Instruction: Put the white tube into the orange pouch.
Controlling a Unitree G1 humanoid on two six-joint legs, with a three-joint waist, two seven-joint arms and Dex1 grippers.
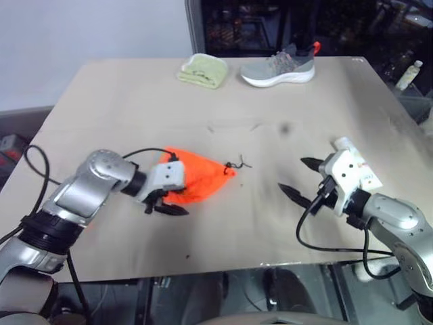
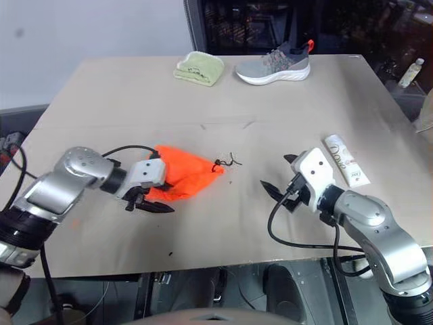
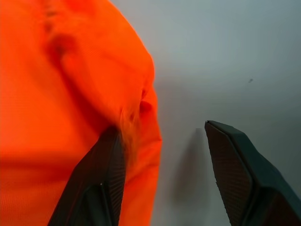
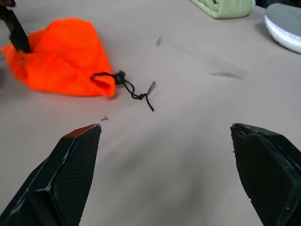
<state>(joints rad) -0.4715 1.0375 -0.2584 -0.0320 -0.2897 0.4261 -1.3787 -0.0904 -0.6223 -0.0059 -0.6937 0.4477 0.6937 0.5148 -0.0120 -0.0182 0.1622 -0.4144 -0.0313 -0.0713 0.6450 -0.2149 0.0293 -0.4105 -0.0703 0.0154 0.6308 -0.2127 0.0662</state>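
From the head, the white tube (image 2: 346, 160) lies beside the spread right gripper (image 2: 279, 173); a shoe (image 2: 273, 64) and green cloth (image 2: 199, 68) sit far back. Left wrist: the left gripper (image 3: 162, 155), fingers apart, one touching the orange pouch (image 3: 70, 94). Right wrist: the pouch's cord (image 4: 134, 89) trails loose.

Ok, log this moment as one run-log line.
left hand: open, one finger against orange pouch | right hand: open, empty | white tube: on table, outside pouch | task: not done
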